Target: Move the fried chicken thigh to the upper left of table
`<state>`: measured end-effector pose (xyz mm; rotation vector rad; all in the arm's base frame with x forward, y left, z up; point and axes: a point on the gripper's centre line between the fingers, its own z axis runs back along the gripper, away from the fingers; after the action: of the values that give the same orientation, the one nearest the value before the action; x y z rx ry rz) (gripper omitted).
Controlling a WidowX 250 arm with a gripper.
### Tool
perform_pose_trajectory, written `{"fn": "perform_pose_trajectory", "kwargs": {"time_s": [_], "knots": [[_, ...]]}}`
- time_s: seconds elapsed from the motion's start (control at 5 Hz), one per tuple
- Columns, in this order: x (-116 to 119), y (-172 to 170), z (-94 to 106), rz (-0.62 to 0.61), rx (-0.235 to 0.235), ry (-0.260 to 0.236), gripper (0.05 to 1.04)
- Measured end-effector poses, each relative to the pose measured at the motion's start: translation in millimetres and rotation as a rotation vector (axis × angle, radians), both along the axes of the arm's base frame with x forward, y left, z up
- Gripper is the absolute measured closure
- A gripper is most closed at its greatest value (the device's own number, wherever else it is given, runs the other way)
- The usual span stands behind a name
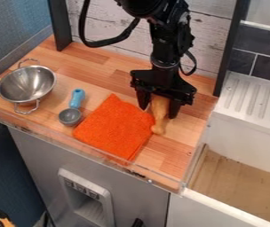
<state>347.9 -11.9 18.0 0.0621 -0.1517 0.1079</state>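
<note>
The fried chicken thigh [160, 116], a tan-brown drumstick shape, is at the right part of the wooden table [188, 133], beside the right corner of the orange cloth. Its narrow end points toward the table's front edge, and its upper end is hidden beneath the gripper's body. My gripper [158, 111] hangs down over it with fingers open, one on the left side of the thigh and one on the right.
An orange cloth [113, 127] lies mid-table. Left of it are a small metal scoop with a blue handle [76, 98] and a metal colander [26, 84] near the left edge. A white sink [244, 126] adjoins on the right; a white plank wall stands behind.
</note>
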Motion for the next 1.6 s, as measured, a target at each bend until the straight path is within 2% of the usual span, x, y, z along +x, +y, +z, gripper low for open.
{"fn": "perform_pose_trajectory", "kwargs": {"time_s": [0.2,0.4,0.6,0.8,1.0,1.2,1.4,1.6], "knots": [[-1,1,18.2,-0.003,-0.026,-0.026,0.279],[0,26,38.9,0.103,-0.073,-0.074,0.279],[8,33,49.7,0.176,-0.116,-0.089,0.279],[13,65,55.3,0.356,-0.164,-0.139,0.279],[23,96,52.0,0.567,-0.225,-0.177,0.279],[29,127,45.7,0.678,-0.219,-0.167,0.279],[37,146,38.6,0.732,-0.193,-0.156,0.279],[42,179,24.3,0.800,-0.171,-0.138,0.279]]}}
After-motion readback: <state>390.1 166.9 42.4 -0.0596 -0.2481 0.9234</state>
